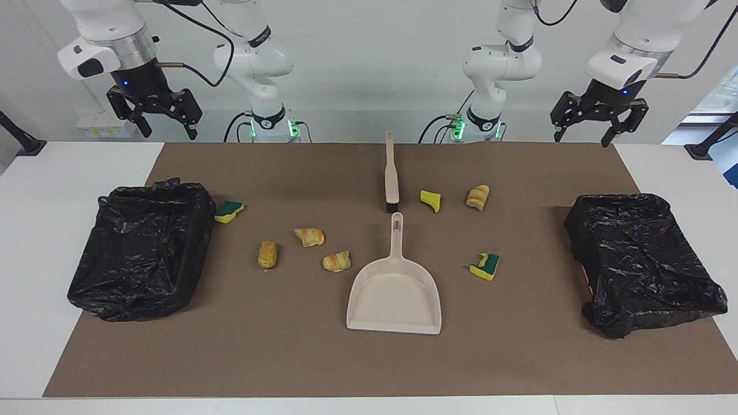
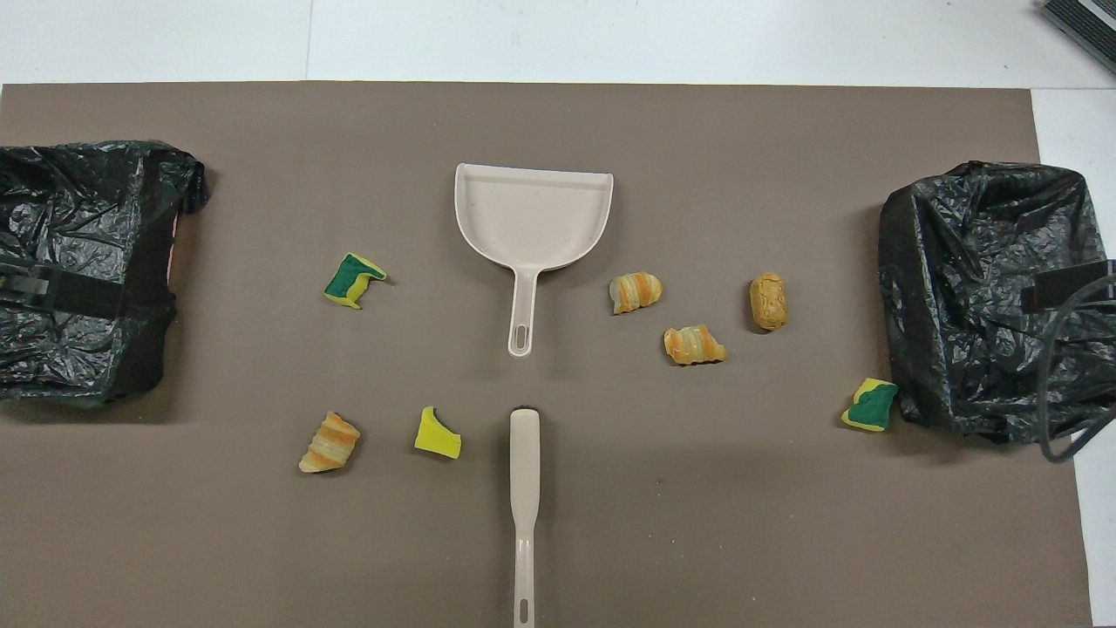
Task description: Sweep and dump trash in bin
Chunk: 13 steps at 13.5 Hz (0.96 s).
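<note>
Unmarked dustpan (image 1: 394, 294), brush (image 1: 391, 176), trash (image 1: 309, 236)

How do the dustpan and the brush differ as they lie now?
The dustpan is a broad open scoop; the brush is a slim stick with dark bristles. The dustpan lies farther from the robots, the brush nearer. Both are beige, flat on the mat, in line, untouched.

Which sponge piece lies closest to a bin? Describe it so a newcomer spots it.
Start at the black bag-lined bin at the right arm's end of the brown mat. Beside that bin's corner nearest the robots lies a small yellow sponge piece with a dark green scouring top. The other two sponge pieces sit toward the left arm's end, away from either bin.
</note>
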Available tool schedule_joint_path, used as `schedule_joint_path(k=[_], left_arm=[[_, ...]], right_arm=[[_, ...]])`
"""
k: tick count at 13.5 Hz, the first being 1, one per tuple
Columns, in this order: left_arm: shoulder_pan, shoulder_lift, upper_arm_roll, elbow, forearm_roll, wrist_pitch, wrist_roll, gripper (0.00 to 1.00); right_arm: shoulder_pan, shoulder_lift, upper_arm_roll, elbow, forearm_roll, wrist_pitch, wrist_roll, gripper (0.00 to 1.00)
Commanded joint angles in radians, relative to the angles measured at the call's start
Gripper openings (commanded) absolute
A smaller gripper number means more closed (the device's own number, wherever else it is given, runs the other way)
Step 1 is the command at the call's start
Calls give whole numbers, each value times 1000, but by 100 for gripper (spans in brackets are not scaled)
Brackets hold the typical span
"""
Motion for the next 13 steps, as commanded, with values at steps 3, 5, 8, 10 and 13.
schedule_joint_path(k=[3,5,8,10,13], left_arm=[[12,8,-1,27,-13,-13,13,100],[12,4,-1,25,-9,-5,10,100],[12,-5,-2,15,-4,-1,7,100],[12,-6,-2,15,-4,-15,4,100],[14,-6,-2,15,-4,-16,7,100]], right_arm=[[-6,-34,13,-37,6,-10,20,100],[-6,-34,13,-37,6,-10,20,100],[-12,-34,13,-37,6,-15,18,100],[-17,-34,11,-39,7,-17,18,100],[-18,-37,11,-42,7,-17,18,100]])
